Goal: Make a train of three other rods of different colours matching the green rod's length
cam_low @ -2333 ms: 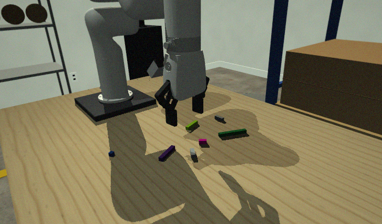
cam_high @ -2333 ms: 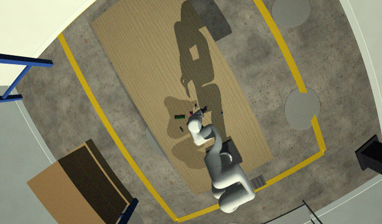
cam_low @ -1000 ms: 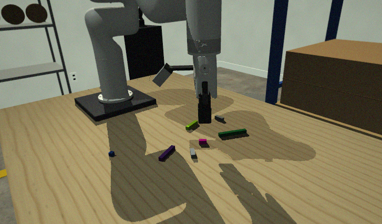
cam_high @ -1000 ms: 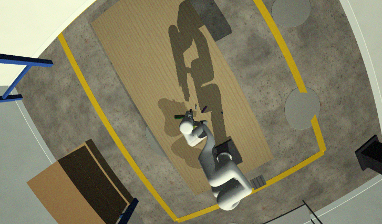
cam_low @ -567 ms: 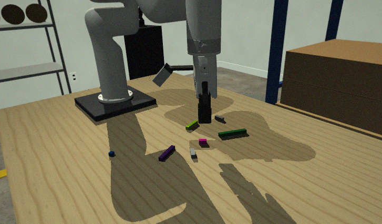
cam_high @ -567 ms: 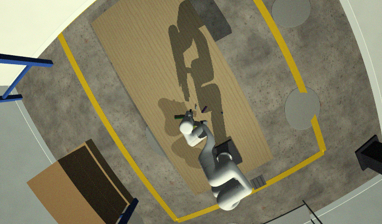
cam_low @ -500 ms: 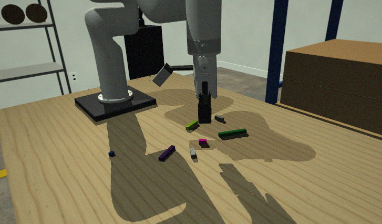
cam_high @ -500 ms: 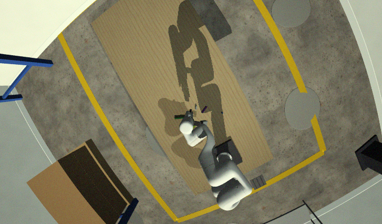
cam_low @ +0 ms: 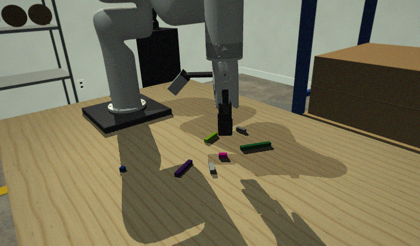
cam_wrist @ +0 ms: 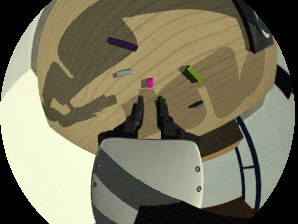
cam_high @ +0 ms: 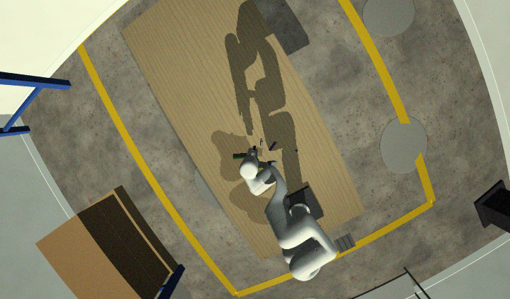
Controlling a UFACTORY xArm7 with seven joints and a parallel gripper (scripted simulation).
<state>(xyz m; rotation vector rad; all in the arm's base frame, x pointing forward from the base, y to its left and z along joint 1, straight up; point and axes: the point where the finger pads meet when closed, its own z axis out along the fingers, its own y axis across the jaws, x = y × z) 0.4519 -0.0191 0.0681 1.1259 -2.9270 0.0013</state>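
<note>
My gripper (cam_low: pixel 225 131) (cam_wrist: pixel 150 102) (cam_high: pixel 253 151) points straight down, with its fingers a narrow gap apart and nothing between them. It hangs a little above the magenta rod (cam_low: pixel 222 155) (cam_wrist: pixel 149 83), which shows just past the fingertips in the wrist view. The green rod (cam_low: pixel 255 145) (cam_high: pixel 238 157) (cam_wrist: pixel 196 104) lies flat to the right. A lime rod (cam_low: pixel 210 137) (cam_wrist: pixel 193 74) and a grey rod (cam_low: pixel 241 129) lie behind the gripper. Another grey rod (cam_low: pixel 211 166) (cam_wrist: pixel 124 72), a purple rod (cam_low: pixel 183 168) (cam_wrist: pixel 123 43) (cam_high: pixel 273 145) and a small blue rod (cam_low: pixel 122 168) lie nearer the front. All rods lie apart.
The arm's black base plate (cam_low: pixel 125 114) stands at the back left of the wooden table (cam_low: pixel 342 207). A large brown box (cam_low: pixel 370 91) and a blue post (cam_low: pixel 300 55) stand beyond the table's right edge. A shelf rack (cam_low: pixel 28 76) stands at the far left.
</note>
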